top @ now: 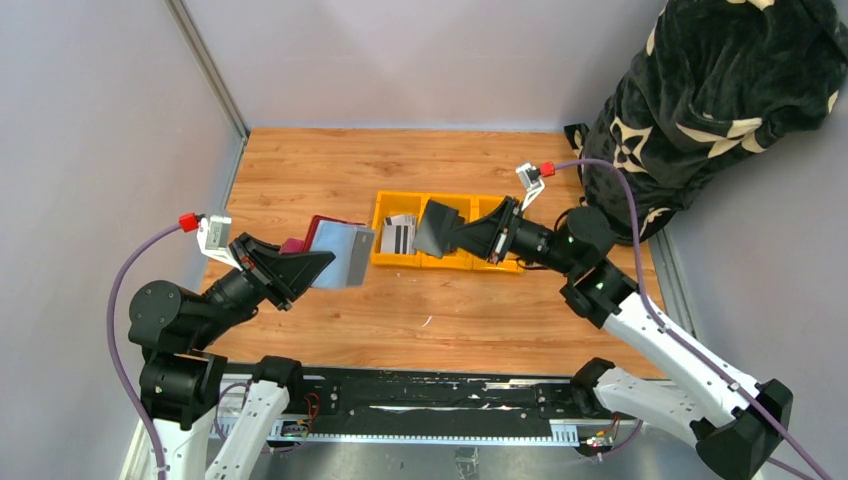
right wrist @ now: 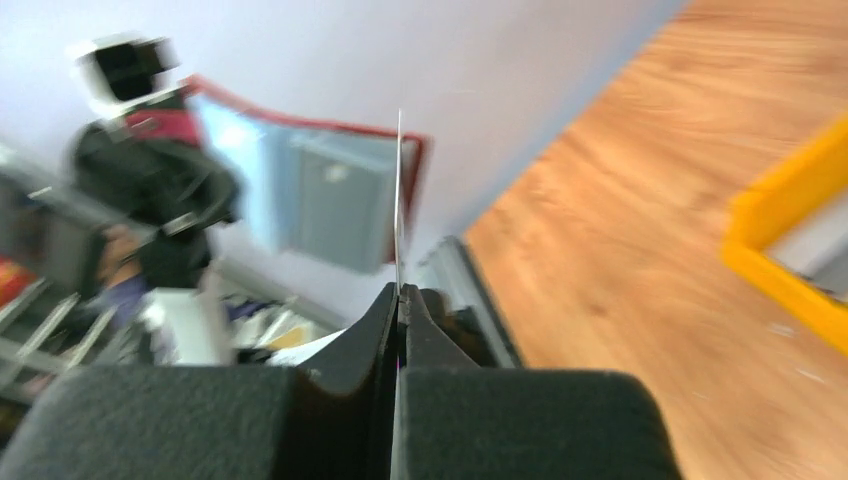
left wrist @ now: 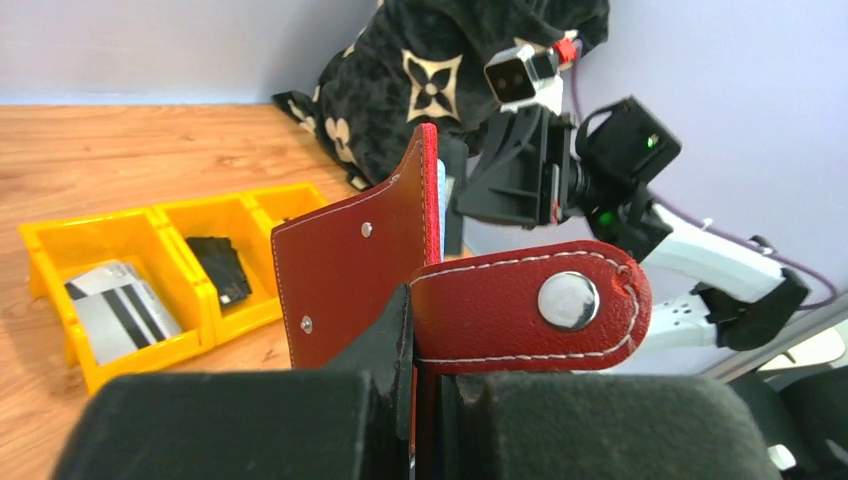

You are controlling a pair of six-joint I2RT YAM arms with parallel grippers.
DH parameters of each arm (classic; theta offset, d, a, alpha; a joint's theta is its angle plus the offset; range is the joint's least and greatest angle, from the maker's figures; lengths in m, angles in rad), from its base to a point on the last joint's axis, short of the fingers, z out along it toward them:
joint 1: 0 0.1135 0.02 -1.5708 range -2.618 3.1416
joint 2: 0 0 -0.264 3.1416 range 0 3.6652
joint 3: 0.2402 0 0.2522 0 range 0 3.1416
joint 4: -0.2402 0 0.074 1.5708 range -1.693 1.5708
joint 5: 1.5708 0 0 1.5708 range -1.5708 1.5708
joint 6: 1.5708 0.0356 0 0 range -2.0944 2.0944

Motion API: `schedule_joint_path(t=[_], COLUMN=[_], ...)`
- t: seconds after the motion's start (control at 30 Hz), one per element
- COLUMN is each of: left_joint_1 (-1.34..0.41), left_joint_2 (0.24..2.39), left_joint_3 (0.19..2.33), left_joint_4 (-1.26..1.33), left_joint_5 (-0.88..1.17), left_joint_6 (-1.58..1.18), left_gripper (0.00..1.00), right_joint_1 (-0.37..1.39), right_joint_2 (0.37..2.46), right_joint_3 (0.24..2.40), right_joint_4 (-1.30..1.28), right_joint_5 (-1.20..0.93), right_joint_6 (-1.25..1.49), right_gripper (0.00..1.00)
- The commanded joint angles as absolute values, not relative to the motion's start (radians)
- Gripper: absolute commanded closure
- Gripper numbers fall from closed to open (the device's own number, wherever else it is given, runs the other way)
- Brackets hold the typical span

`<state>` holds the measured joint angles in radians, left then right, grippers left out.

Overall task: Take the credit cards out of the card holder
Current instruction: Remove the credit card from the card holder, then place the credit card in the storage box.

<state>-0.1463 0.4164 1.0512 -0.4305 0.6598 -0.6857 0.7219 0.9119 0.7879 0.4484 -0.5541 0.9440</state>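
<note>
From the top, the left pincer (top: 300, 265) was shut on the card holder (top: 338, 252). It held it up off the desk (top: 300, 160), on the left side, spread open with its pale sleeves showing. The right pincer (top: 466, 237) was shut on one of the credit cards (top: 438, 228), a dark one, right over the yellow bin (top: 440, 197). A striped card (top: 398, 238) lay in the left part of the bin.

From the left wrist, the pincer gripped the red holder (left wrist: 345, 280) near its snap tab (left wrist: 530, 305), with the holder standing up. The bin (left wrist: 150, 225) was on the desk behind it, with the striped card (left wrist: 120, 305) inside.

From the right wrist, the picture was blurry. The pincer (right wrist: 400, 300) was squeezed tight on a thin card (right wrist: 399, 200) seen from its edge. The open holder (right wrist: 310, 195) was far off.

I think the job here was to drop this card in the bin. To do it well, the right pincer should go low inside the bin walls first, then open. That way the card would not bounce out. The left pincer should hold the holder steady and open for the next card.
</note>
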Motion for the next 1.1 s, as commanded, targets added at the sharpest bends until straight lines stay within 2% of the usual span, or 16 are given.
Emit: schedule_joint_path(t=[0.0, 0.27, 0.6, 0.9, 1.07], left_joint_1=[-0.146, -0.146, -0.146, -0.146, -0.146], left_joint_2=[0.419, 0.437, 0.435, 0.426, 0.428], left_joint_3=[1.069, 1.096, 1.102, 1.116, 1.128], left_joint_4=[-0.451, -0.48, -0.471, -0.459, -0.442], left_joint_5=[0.676, 0.781, 0.892, 0.923, 0.927], left_joint_6=[-0.591, -0.572, -0.586, -0.595, -0.609], left_gripper=[1.0, 1.0, 1.0, 1.0, 1.0], right_joint_1=[0.612, 0.539, 0.532, 0.536, 0.547], right_joint_2=[0.961, 1.296, 1.74, 1.883, 1.867], right_joint_3=[0.922, 1.086, 1.369, 1.42, 1.428], right_joint_4=[-0.128, -0.29, -0.338, -0.319, -0.326], right_joint_5=[-0.401, -0.233, -0.243, -0.226, -0.203], right_joint_6=[0.684, 0.534, 0.484, 0.51, 0.497], right_gripper=[1.0, 1.0, 1.0, 1.0, 0.85])
